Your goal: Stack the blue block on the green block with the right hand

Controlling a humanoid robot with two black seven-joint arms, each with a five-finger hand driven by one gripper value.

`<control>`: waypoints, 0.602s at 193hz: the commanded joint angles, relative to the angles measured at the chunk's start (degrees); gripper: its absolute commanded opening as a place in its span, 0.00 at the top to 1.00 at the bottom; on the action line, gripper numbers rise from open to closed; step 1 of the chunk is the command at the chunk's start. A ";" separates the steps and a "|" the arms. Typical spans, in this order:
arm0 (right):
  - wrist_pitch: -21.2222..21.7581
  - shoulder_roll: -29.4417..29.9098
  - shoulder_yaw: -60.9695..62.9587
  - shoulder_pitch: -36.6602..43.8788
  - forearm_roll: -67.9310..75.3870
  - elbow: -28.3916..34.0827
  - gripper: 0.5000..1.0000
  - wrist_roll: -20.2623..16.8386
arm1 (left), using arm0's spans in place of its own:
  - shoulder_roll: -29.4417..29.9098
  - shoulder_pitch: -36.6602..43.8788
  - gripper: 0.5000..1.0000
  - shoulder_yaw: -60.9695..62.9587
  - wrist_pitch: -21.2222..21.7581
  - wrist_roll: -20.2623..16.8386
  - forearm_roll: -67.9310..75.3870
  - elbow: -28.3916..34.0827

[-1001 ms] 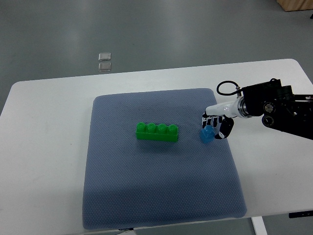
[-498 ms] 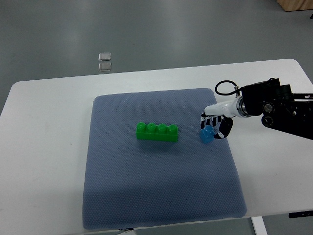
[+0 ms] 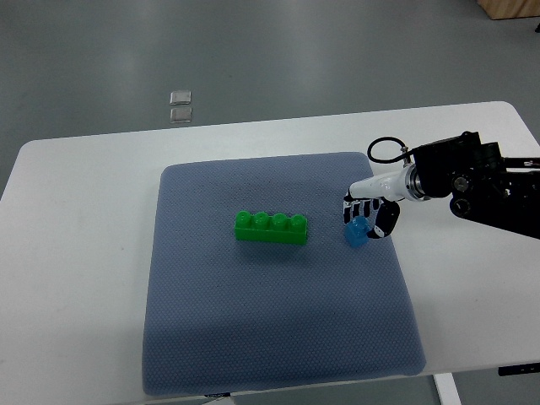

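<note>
A long green block (image 3: 271,228) with a row of studs lies near the middle of the grey-blue mat (image 3: 270,337). To its right, near the mat's right edge, is a small blue block (image 3: 357,233). My right hand (image 3: 368,218) reaches in from the right and has its fingers curled around the blue block from above and from the right, so part of the block is hidden. The block looks to be resting on the mat. The left arm does not show.
The mat covers most of a white table (image 3: 76,253). Two small clear squares (image 3: 180,105) lie on the grey floor beyond the table's far edge. A black cable loop (image 3: 384,152) sticks up from my right wrist.
The right hand and wrist have shifted slightly to the left and up. The blue block and the green block stay where they were.
</note>
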 commanded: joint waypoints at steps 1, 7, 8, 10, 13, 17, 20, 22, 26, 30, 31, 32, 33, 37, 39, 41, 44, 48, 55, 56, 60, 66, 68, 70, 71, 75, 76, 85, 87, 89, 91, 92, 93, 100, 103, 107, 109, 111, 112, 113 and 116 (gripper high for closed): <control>0.00 0.25 0.06 -0.08 0.00 0.13 0.63 0.00 | 0.00 0.00 0.00 0.00 0.00 0.00 0.00 -0.01; 0.00 0.60 -0.02 -0.17 -0.17 0.04 0.64 0.00 | 0.00 0.00 0.00 0.00 0.00 0.00 0.00 -0.01; 0.00 0.60 -0.02 -0.17 -0.17 0.04 0.64 0.00 | 0.00 0.00 0.00 0.00 0.00 0.00 0.00 -0.01; 0.00 0.69 -0.02 -0.17 -0.17 0.04 0.64 0.00 | 0.00 0.00 0.00 0.00 0.00 0.00 0.00 -0.01; 0.00 0.78 -0.02 -0.17 -0.26 0.04 0.64 0.00 | 0.00 0.00 0.00 0.00 0.00 0.00 0.00 -0.01; 0.00 0.78 -0.02 -0.17 -0.35 0.04 0.64 0.00 | 0.00 0.00 0.00 0.00 0.00 0.00 0.00 -0.01; 0.00 0.87 -0.02 -0.17 -0.35 0.04 0.64 0.00 | 0.00 0.00 0.00 0.00 0.00 0.00 0.00 -0.01; 0.00 0.87 0.06 -0.17 -0.35 0.04 0.64 0.00 | 0.00 0.00 0.00 0.00 0.00 0.00 0.00 -0.01; 0.00 0.87 -0.02 -0.17 -0.44 0.04 0.64 0.00 | 0.00 0.00 0.00 0.00 0.00 0.00 0.00 -0.01; 0.00 1.04 0.06 -0.26 -0.44 0.04 0.64 0.00 | 0.00 0.00 0.00 0.00 0.00 0.00 0.00 -0.01; 0.00 1.04 0.06 -0.26 -0.44 0.04 0.64 0.00 | 0.00 0.00 0.00 0.00 0.00 0.00 0.00 -0.01; -0.08 1.13 0.06 -0.26 -0.44 0.04 0.65 0.00 | 0.00 0.00 0.00 0.00 0.00 0.00 0.00 -0.01; -0.08 1.13 0.06 -0.26 -0.44 0.04 0.65 0.00 | 0.00 0.00 0.00 0.00 0.00 0.00 0.00 -0.01; -0.08 1.31 0.06 -0.26 -0.53 0.04 0.66 0.00 | 0.00 0.00 0.00 0.00 0.00 0.00 0.00 -0.01; -0.08 1.31 0.06 -0.26 -0.53 0.04 0.66 0.00 | 0.00 0.00 0.00 0.00 0.00 0.00 0.00 -0.01; -0.08 1.40 -0.02 -0.26 -0.61 0.04 0.66 0.00 | 0.00 0.00 0.00 0.00 0.00 0.00 0.00 -0.01; -0.08 1.48 0.06 -0.26 -0.70 0.04 0.66 0.00 | 0.00 0.00 0.00 0.00 0.00 0.00 0.00 0.08; -0.08 1.57 0.06 -0.26 -0.79 0.04 0.67 0.00 | 0.00 0.00 0.00 0.00 0.00 0.00 0.00 -0.01; -0.08 1.48 0.06 -0.26 -0.97 -0.05 0.68 0.00 | 0.00 0.00 0.00 0.00 0.00 0.00 0.00 -0.01; -0.08 1.48 0.06 -0.26 -0.97 -0.05 0.68 0.00 | 0.00 0.00 0.00 0.00 0.00 0.00 0.00 -0.01; -0.08 1.48 0.06 -0.26 -0.97 -0.05 0.68 0.00 | 0.00 0.00 0.00 0.00 0.00 0.00 0.00 -0.01; -0.08 1.48 0.06 -0.26 -0.97 -0.05 0.69 0.00 | 0.00 0.00 0.00 0.00 0.00 0.00 0.00 -0.01; -0.08 1.48 0.06 -0.26 -0.97 -0.05 0.69 0.00 | 0.00 0.00 0.00 0.00 0.00 0.00 0.00 -0.01; -0.08 1.48 0.06 -0.26 -0.97 -0.05 0.69 0.00 | 0.00 0.00 0.00 0.00 0.00 0.00 0.00 -0.01; -0.08 1.48 0.06 -0.17 -0.97 -0.05 0.69 0.00 | 0.00 0.00 0.00 0.00 0.00 0.00 0.00 -0.01; -0.08 1.40 0.06 -0.17 -0.97 -0.05 0.69 0.00 | 0.00 0.00 0.00 0.00 0.00 0.00 0.00 -0.01; -0.08 1.40 0.06 -0.17 -0.97 -0.05 0.69 0.00 | 0.00 0.00 0.00 0.00 0.00 0.00 0.00 -0.01; -0.08 1.31 -0.02 -0.17 -0.97 -0.05 0.69 0.00 | 0.00 0.00 0.00 0.00 0.00 0.00 0.00 -0.01; -0.08 1.22 0.06 -0.17 -0.97 -0.05 0.69 0.00 | 0.00 0.00 0.00 0.00 0.00 0.00 0.00 -0.01; -0.08 1.22 0.06 -0.17 -0.97 -0.05 0.69 0.00 | 0.00 0.00 0.00 0.00 0.00 0.00 0.00 -0.01; -0.08 1.22 0.06 -0.17 -0.97 -0.05 0.69 0.00 | 0.00 0.00 0.00 0.00 0.00 0.00 0.00 -0.01; -0.08 1.22 0.06 -0.17 -0.97 -0.05 0.69 0.00 | 0.00 0.00 0.00 0.00 0.00 0.00 0.00 -0.01; -0.08 1.22 -0.02 -0.17 -0.97 -0.05 0.69 0.00 | 0.00 0.00 0.00 0.00 0.00 0.00 0.00 -0.01; 0.00 1.04 -0.02 -0.08 -0.97 -0.05 0.69 0.00 | 0.00 0.00 0.00 0.00 0.00 0.00 0.00 0.08; 0.00 0.96 0.06 -0.08 -0.97 -0.05 0.69 0.00 | 0.00 0.00 0.00 0.00 0.00 0.00 0.00 -0.01; 0.00 0.96 0.06 -0.08 -0.97 -0.05 0.69 0.00 | 0.00 0.00 0.00 0.00 0.00 0.00 0.00 -0.01; 0.00 0.96 -0.02 -0.08 -0.97 -0.05 0.69 0.00 | 0.00 0.00 0.00 0.00 0.00 0.00 0.00 -0.01; -0.08 0.96 -0.02 -0.08 -0.97 -0.05 0.69 0.00 | 0.00 0.00 0.00 0.00 0.00 0.00 0.00 -0.01; 0.00 0.87 -0.02 -0.17 -0.97 -0.05 0.69 0.00 | 0.00 0.00 0.00 0.00 0.00 0.00 0.00 -0.01; 0.00 0.87 -0.02 -0.17 -0.97 -0.05 0.69 0.00 | 0.00 0.00 0.00 0.00 0.00 0.00 0.00 -0.01; 0.00 0.87 0.06 -0.08 -0.97 -0.05 0.69 0.00 | 0.00 0.00 0.00 0.00 0.00 0.00 0.00 -0.01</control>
